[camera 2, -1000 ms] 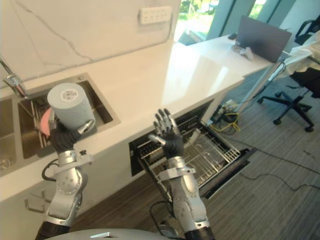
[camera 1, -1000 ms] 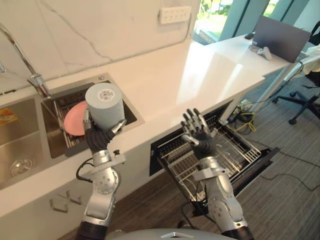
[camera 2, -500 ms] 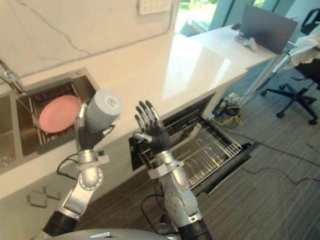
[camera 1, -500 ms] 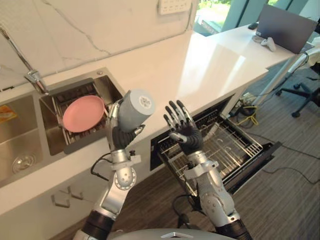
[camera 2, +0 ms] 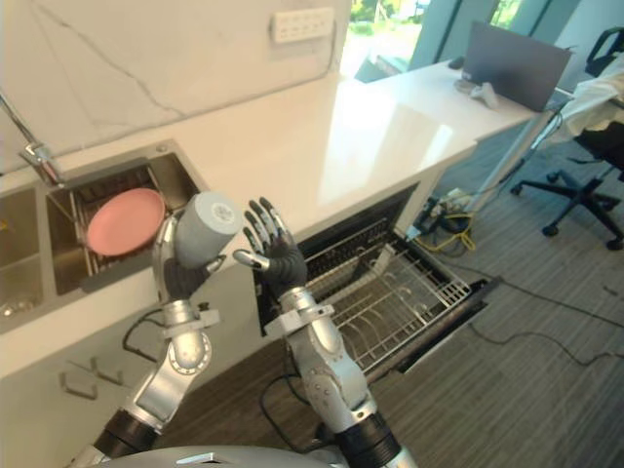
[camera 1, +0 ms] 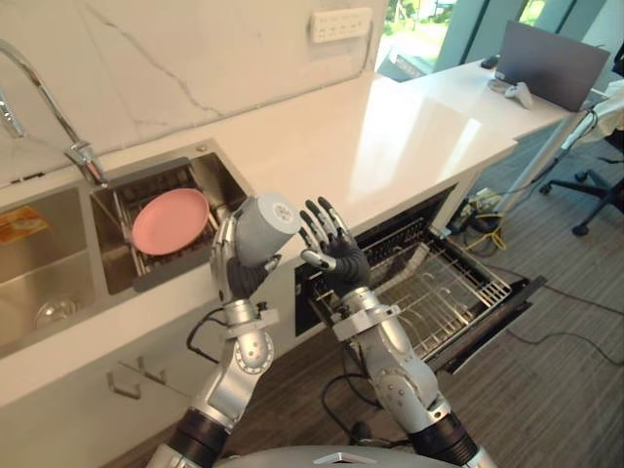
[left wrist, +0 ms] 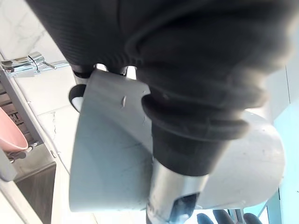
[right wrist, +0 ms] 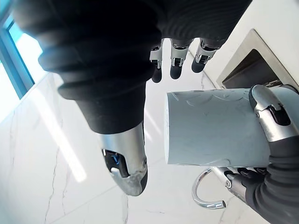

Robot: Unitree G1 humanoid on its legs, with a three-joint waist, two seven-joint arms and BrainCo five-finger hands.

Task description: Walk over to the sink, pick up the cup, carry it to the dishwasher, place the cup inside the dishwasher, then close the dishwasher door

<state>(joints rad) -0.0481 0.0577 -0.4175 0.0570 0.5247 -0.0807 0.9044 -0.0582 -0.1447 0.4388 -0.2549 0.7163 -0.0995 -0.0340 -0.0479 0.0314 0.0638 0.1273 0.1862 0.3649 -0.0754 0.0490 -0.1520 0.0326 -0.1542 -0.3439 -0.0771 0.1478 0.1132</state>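
My left hand (camera 1: 232, 275) is shut on a grey cup (camera 1: 261, 224), tilted with its flat bottom facing up, in front of the counter's edge between the sink (camera 1: 109, 255) and the dishwasher. The left wrist view has the thumb (left wrist: 187, 154) curled over the cup's wall (left wrist: 107, 158). My right hand (camera 1: 336, 255) is open with its fingers spread upward, close beside the cup (right wrist: 215, 135) on its right. The dishwasher door (camera 1: 502, 307) is down and its wire rack (camera 1: 439, 288) is pulled out with nothing on it.
A pink plate (camera 1: 171, 220) lies in the sink's rack, below a chrome faucet (camera 1: 83, 161). The white counter (camera 1: 390, 127) runs to the right, with a laptop (camera 1: 551, 63) at its far end. An office chair (camera 1: 595, 190) and cables (camera 1: 478, 216) are on the floor past the dishwasher.
My left hand has carried the cup from over the sink's edge to the right, tilting it. My right hand has come left and now stands beside the cup. The camera has shifted.
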